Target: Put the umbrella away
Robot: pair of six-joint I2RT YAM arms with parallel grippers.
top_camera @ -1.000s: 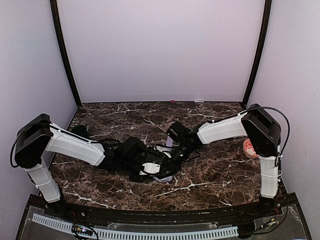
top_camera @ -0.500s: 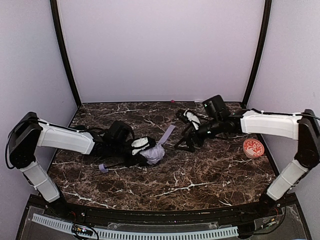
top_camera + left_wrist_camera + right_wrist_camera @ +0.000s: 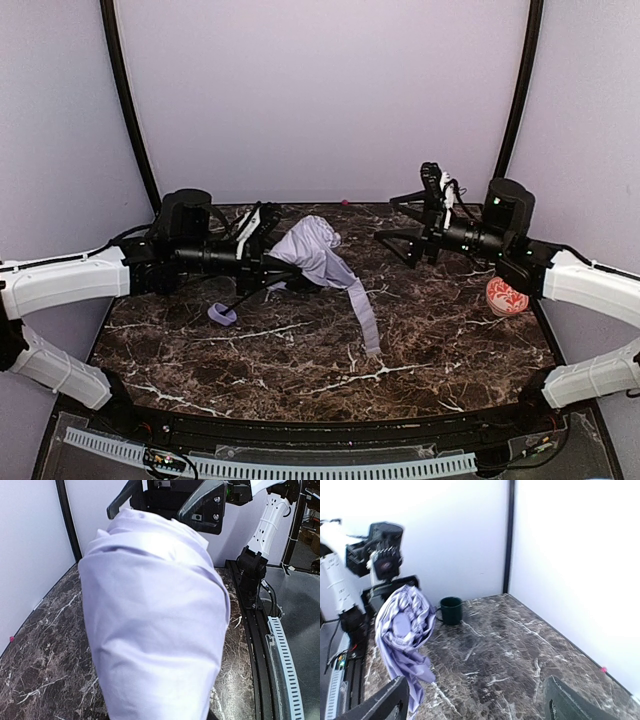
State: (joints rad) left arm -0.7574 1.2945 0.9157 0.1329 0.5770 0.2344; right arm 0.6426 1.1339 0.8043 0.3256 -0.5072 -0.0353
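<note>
Lavender fabric, light and floppy: my left hand (image 3: 262,255) grasps the bunched umbrella (image 3: 312,248) between its fingers, flap (image 3: 362,315) dangling below. Right hand (image 3: 405,220) spread, empty, well apart. I'd pinch its stiff core, not loose cloth.

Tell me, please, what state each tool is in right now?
Left tool: closed, holding the umbrella.
Right tool: open, holding nothing.
</note>
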